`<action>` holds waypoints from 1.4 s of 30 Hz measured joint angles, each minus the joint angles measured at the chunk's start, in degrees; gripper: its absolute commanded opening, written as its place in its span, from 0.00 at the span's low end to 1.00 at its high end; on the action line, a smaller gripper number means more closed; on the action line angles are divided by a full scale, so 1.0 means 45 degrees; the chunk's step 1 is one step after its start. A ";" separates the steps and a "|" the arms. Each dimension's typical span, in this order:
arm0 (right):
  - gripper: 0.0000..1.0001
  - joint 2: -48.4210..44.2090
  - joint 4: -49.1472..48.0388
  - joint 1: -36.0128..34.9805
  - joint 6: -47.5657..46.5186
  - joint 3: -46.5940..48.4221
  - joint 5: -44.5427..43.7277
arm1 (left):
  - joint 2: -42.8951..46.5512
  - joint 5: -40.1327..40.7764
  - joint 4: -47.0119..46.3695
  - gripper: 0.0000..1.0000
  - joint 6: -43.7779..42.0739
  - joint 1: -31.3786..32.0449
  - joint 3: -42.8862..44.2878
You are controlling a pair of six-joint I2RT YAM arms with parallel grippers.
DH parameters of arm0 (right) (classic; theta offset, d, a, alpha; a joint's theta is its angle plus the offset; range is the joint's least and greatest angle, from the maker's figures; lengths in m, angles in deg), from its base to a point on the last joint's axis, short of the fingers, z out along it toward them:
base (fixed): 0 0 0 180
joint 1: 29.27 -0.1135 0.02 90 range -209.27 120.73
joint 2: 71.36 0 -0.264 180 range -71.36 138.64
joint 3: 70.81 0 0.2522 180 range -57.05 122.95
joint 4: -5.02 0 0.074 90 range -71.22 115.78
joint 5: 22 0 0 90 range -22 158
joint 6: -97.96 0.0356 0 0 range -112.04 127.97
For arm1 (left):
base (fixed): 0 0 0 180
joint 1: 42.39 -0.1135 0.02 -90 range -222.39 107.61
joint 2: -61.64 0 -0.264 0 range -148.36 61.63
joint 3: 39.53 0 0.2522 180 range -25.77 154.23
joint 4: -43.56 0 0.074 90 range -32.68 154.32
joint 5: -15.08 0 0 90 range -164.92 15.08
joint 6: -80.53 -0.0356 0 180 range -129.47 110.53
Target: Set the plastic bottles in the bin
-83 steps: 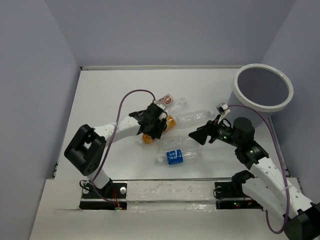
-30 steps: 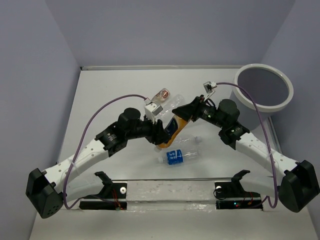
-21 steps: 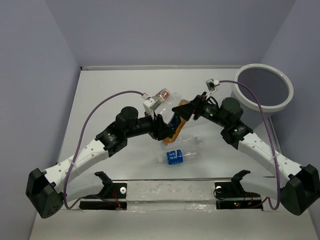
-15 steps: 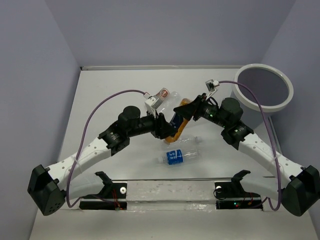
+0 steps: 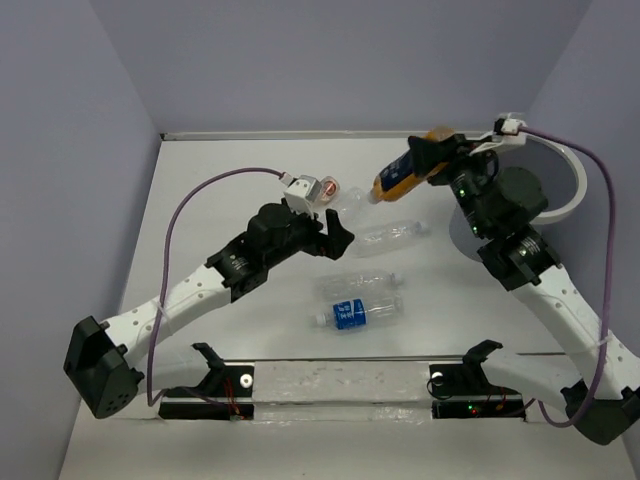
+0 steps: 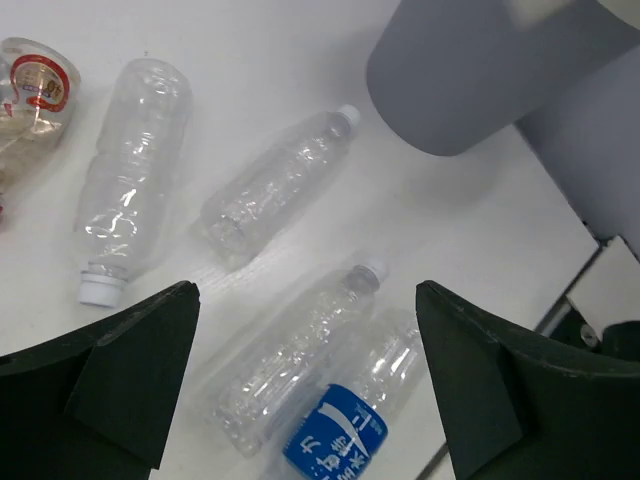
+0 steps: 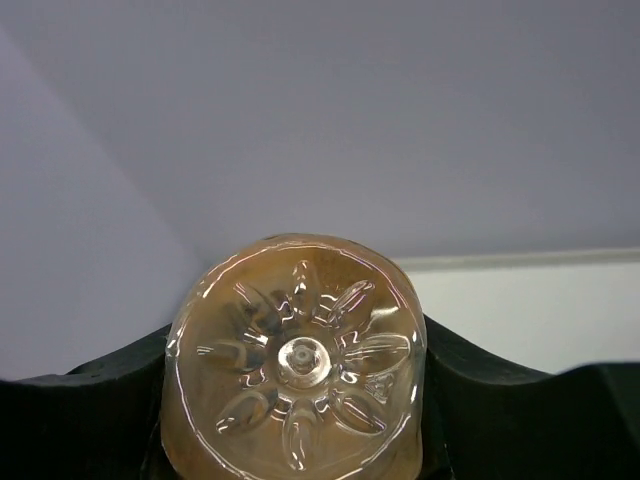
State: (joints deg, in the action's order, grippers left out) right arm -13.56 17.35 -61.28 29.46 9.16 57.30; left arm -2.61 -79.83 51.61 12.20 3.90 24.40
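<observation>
My right gripper (image 5: 418, 165) is shut on the orange bottle (image 5: 398, 180) with the blue label and holds it in the air left of the bin (image 5: 574, 182). In the right wrist view the orange bottle's base (image 7: 298, 362) fills the space between the right gripper's (image 7: 297, 425) jaws. My left gripper (image 5: 337, 231) is open and holds nothing; it hovers over the bottles lying on the table. Below the left gripper (image 6: 305, 300) lie a clear bottle (image 6: 300, 352) and the blue-labelled bottle (image 6: 345, 432). Two more clear bottles (image 6: 281, 185) (image 6: 131, 200) and the tiny red-capped bottle (image 6: 36, 82) lie farther off.
My right arm (image 5: 505, 215) covers most of the bin's opening; only the white rim's right side shows. In the left wrist view the bin's grey wall (image 6: 470, 80) stands at the upper right. The enclosure's walls close in the table at the back and on both sides.
The left gripper has opened and let go of the orange bottle. The right gripper has closed on it and carried it up and right towards the bin.
</observation>
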 measured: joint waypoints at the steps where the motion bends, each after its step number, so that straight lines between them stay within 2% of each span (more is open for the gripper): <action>1: 0.13 -0.0117 0.0034 0.0068 -0.0607 0.0573 -0.1239 | -0.0214 0.0461 -0.0097 0.99 -0.0068 -0.0005 0.0000; 5: 0.13 -0.0219 -0.0267 0.0588 -0.2560 0.2040 -0.4677 | -0.1622 0.1341 -0.0782 0.99 -0.0510 0.0034 0.0112; 7: 0.13 -0.0219 -0.0597 0.1710 -0.3259 0.2210 -0.5994 | -0.2861 0.1836 -0.0986 0.99 -0.1010 0.0180 0.0350; 11: 0.14 -0.0029 -0.0544 0.4080 -0.3662 0.2157 -0.7339 | -0.4289 0.2127 -0.1141 0.99 -0.2463 0.0486 0.0976; 15: 0.14 0.0447 -0.0520 0.4779 -0.4153 0.2137 -0.8077 | -0.5537 0.1841 -0.1180 0.99 -0.3628 0.0554 0.2307; 16: 0.16 0.0520 -0.0559 0.4935 -0.4226 0.1982 -0.8208 | -0.5872 0.1739 -0.1234 0.99 -0.3827 0.0554 0.2623; 17: 0.24 0.0520 -0.0554 0.5003 -0.4255 0.1802 -0.8267 | -0.6295 0.1647 -0.1195 0.99 -0.4099 0.0549 0.3045; 18: 0.58 0.0500 -0.0549 0.5095 -0.4274 0.1574 -0.8340 | -0.6805 0.1554 -0.1175 0.99 -0.4333 0.0544 0.3487; 20: 0.93 0.0505 -0.0505 0.5207 -0.4303 0.1093 -0.8403 | -0.7742 0.1520 -0.1069 0.99 -0.4668 0.0549 0.4323; 21: 0.97 0.0510 -0.0505 0.5285 -0.4391 0.0869 -0.8412 | -0.8306 0.1481 -0.1035 0.99 -0.4877 0.0549 0.4692; 27: 0.98 0.0471 0.0010 0.5372 -0.4333 0.0272 -0.8257 | -0.9700 0.0797 -0.0321 0.99 -0.5625 0.0549 0.5115; 30: 0.99 0.0121 0.0544 0.5372 -0.3832 0.0272 -0.7538 | -1.0176 0.0355 0.0015 0.99 -0.5872 0.0549 0.5542; 36: 1.00 -0.1710 0.1661 0.5372 -0.2059 -0.0204 -0.4138 | -1.1264 -0.0209 0.0301 0.99 -0.6164 0.0549 0.6713; 41: 1.00 -0.2608 0.1899 0.5372 -0.0777 -0.1350 -0.0787 | -1.1963 -0.0214 0.0491 0.86 -0.6280 0.0549 0.7028; 42: 1.00 -0.2866 0.1919 0.5372 -0.0471 -0.1763 -0.0097 | -1.2080 -0.0151 0.0593 0.75 -0.6329 0.0559 0.7028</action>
State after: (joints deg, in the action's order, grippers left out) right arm -26.46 25.98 -37.11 27.34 1.23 56.86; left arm -56.97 -80.51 54.27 -16.28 6.41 56.03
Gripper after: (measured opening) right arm 0.994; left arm 0.899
